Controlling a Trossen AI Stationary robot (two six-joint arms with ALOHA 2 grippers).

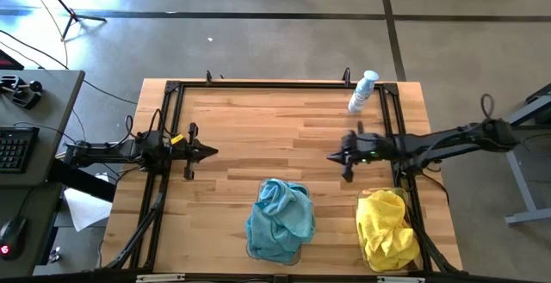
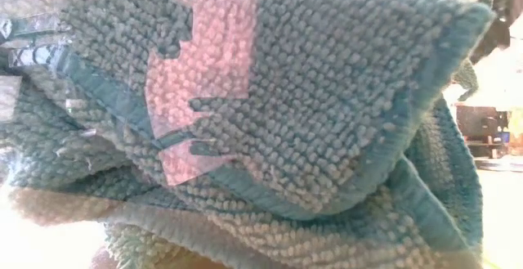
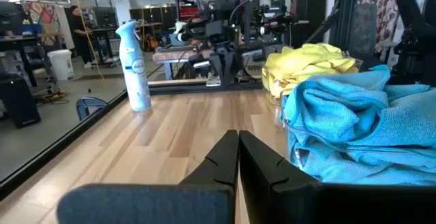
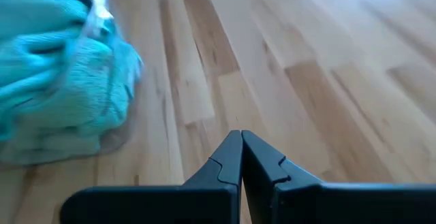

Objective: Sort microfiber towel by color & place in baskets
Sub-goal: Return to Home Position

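Two towel piles (image 1: 280, 221) (image 1: 386, 229), wood table (image 1: 258, 119), maybe workshop (image 3: 88, 6)

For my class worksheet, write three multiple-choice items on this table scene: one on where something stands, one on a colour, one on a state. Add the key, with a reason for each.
1. The spray bottle stands
A. near an edge of the table, on the right arm's side
B. in the table's middle
C. beside the left arm

2. The towel pile on the right arm's side is
A. teal-blue
B. yellow
C. white

3. The left end effector and right end effector are
A. open
B. shut on towels
C. shut, holding nothing

Key:
1 A: the high view shows it by that edge.
2 B: it is yellow, beside the teal-blue towels.
3 C: each wrist view shows the fingers together with nothing between them.
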